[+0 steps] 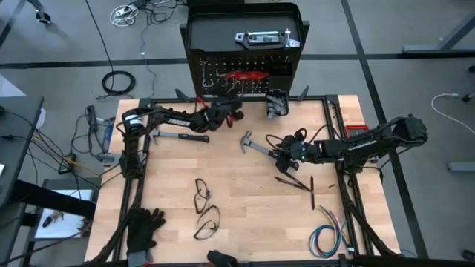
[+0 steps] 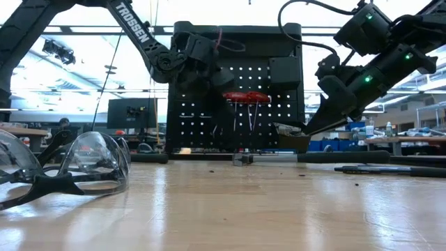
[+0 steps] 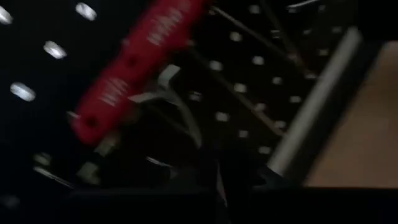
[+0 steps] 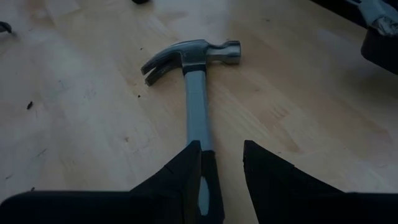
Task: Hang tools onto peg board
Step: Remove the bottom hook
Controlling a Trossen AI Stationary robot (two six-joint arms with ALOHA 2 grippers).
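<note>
The black peg board (image 1: 223, 44) stands at the table's far edge. A red-handled tool (image 2: 245, 97) hangs on its face, seen close up in the left wrist view (image 3: 137, 68). My left gripper (image 1: 231, 110) is raised just in front of the board, left of that tool. A steel hammer (image 4: 196, 93) lies mid-table with my right gripper (image 1: 284, 153) part open above its handle. A second black-handled hammer (image 1: 178, 138) lies flat on the table at the left. My right gripper is above the black grip end of the hammer's handle (image 4: 208, 177), with nothing between its two fingers. The fingers slant down from the table's right side and hover above the handle. The hammer's head (image 4: 193, 56) rests on its side on the table.
A small black bin (image 1: 277, 104) stands by the board's right foot. A silver tool (image 1: 263, 38) lies on top of the board. Slim dark tools (image 1: 297, 182) lie near my right gripper. Safety glasses (image 1: 202, 196), black gloves (image 1: 145, 226) and coloured wires (image 1: 326, 237) lie near the front.
</note>
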